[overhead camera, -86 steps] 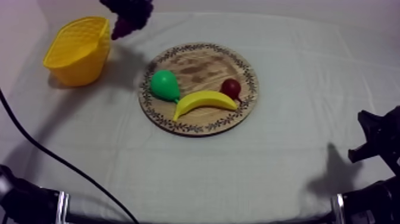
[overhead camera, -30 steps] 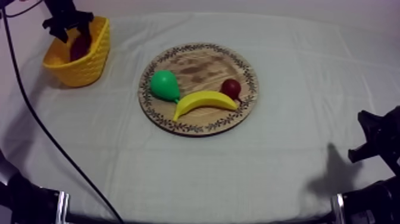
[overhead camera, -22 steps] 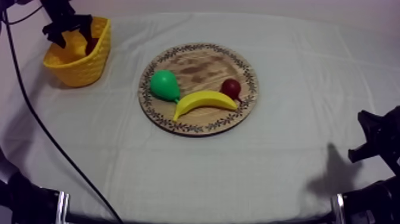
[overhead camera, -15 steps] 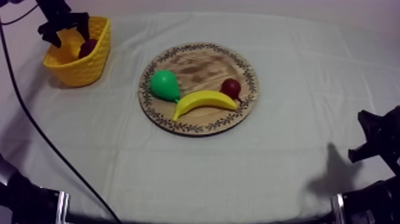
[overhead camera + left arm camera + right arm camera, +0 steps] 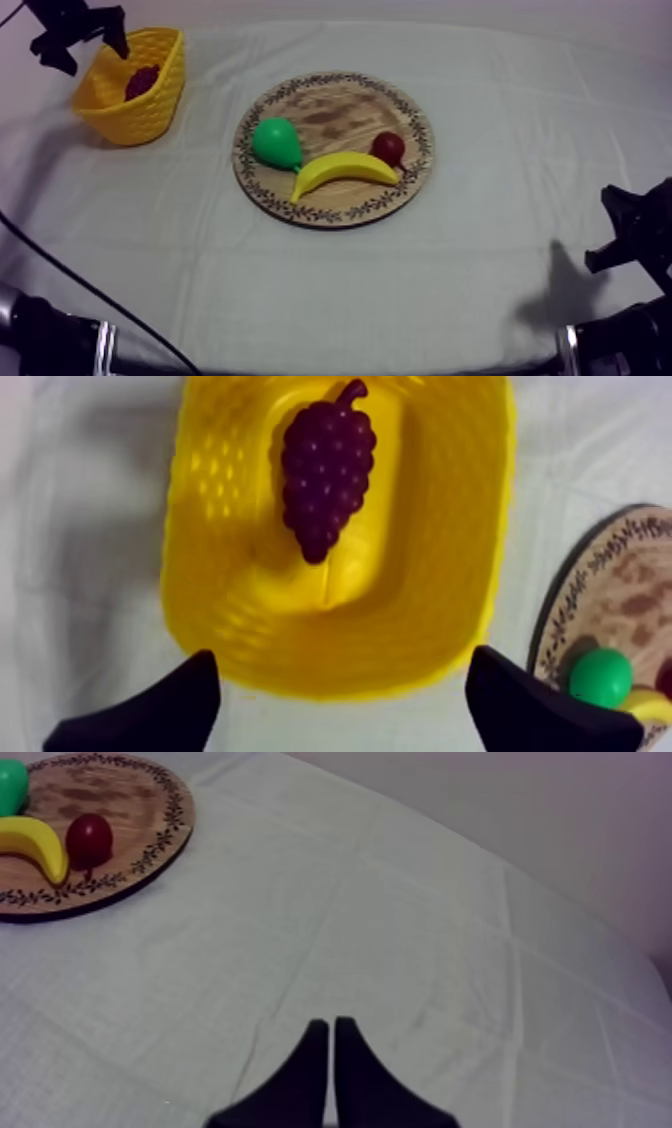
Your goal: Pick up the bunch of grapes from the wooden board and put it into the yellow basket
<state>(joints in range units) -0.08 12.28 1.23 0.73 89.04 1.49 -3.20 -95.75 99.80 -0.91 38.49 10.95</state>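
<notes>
My left gripper [image 5: 340, 711] hangs over the yellow basket [image 5: 190, 576] with its two black fingers [image 5: 150, 711] spread wide and nothing between them, one at each side of the basket's near wall. Inside the basket the bunch of grapes [image 5: 325, 476] lies on the floor, dark purple, its stem end pointing away from the gripper (it touches neither finger). In the top view the basket stands at the far left of the table, well apart from the wooden board [image 5: 340, 110] in the middle. On the board lie a green pear [image 5: 275, 143], a banana [image 5: 345, 170] just beside it on the near side, and a small red fruit [image 5: 388, 147] at the banana's other end. My right gripper [image 5: 331, 1027] sits low at its own side over the grey-white cloth [image 5: 400, 932], its fingers pressed together into a narrow wedge and holding nothing, and the board lies well apart from it.
</notes>
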